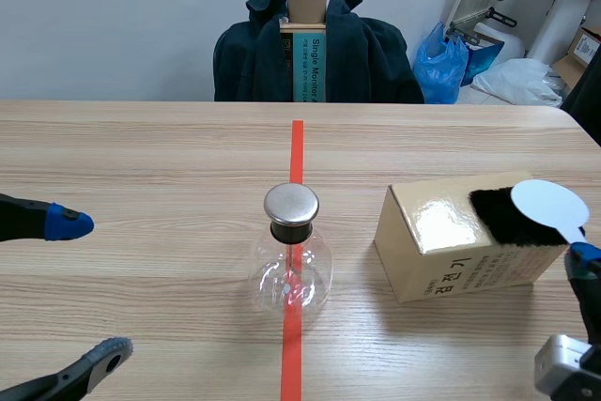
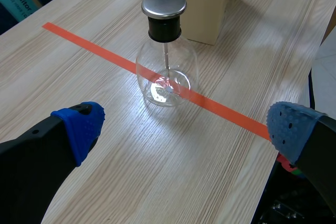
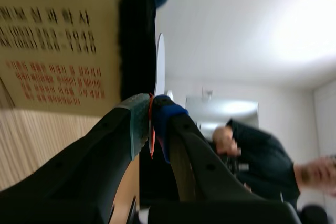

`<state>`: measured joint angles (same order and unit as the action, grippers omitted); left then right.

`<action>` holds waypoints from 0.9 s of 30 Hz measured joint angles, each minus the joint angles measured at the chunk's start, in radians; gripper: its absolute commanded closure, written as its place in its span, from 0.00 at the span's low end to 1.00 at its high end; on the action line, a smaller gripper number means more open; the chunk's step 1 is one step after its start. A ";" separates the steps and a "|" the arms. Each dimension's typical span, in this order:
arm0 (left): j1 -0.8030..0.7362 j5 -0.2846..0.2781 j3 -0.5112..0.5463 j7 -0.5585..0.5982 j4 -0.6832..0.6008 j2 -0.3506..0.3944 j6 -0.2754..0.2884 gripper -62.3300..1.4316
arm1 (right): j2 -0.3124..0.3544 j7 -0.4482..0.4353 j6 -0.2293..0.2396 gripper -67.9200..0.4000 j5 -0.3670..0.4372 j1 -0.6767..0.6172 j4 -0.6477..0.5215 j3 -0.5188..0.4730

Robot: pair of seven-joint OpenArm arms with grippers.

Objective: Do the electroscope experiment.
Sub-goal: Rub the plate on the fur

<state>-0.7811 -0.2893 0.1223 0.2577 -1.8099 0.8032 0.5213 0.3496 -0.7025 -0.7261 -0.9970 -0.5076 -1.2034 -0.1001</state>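
The electroscope, a clear glass flask with a round metal cap, stands on the red tape line mid-table. In the left wrist view the electroscope stands ahead of my left gripper, which is open with nothing between its blue pads. In the scene view my left gripper sits at the left, well apart from the flask. A cardboard box lies to the right with a black fur patch on top. My right gripper is shut on the handle of a white disc paddle, whose disc rests against the fur. White disc shows edge-on beside the black fur.
Behind the table's far edge a chair draped with a dark jacket holds a tall cardboard package. A blue bag lies on the floor at the back right. A person appears in the right wrist view's background.
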 measured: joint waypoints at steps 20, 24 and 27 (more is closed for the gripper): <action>0.000 0.000 0.000 -0.002 0.000 0.000 0.000 0.00 | -0.016 0.028 0.004 0.98 -0.013 -0.002 0.000 0.003; 0.000 0.000 0.000 -0.003 0.000 0.000 0.000 0.00 | -0.032 0.045 0.003 0.98 -0.018 -0.003 0.000 0.026; 0.000 0.000 0.000 -0.003 0.000 0.000 0.000 0.00 | -0.043 0.153 0.004 0.98 -0.007 -0.003 0.000 0.013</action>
<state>-0.7811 -0.2893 0.1223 0.2543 -1.8099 0.8032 0.5209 0.3061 -0.5495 -0.7219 -1.0042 -0.5102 -1.2034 -0.0872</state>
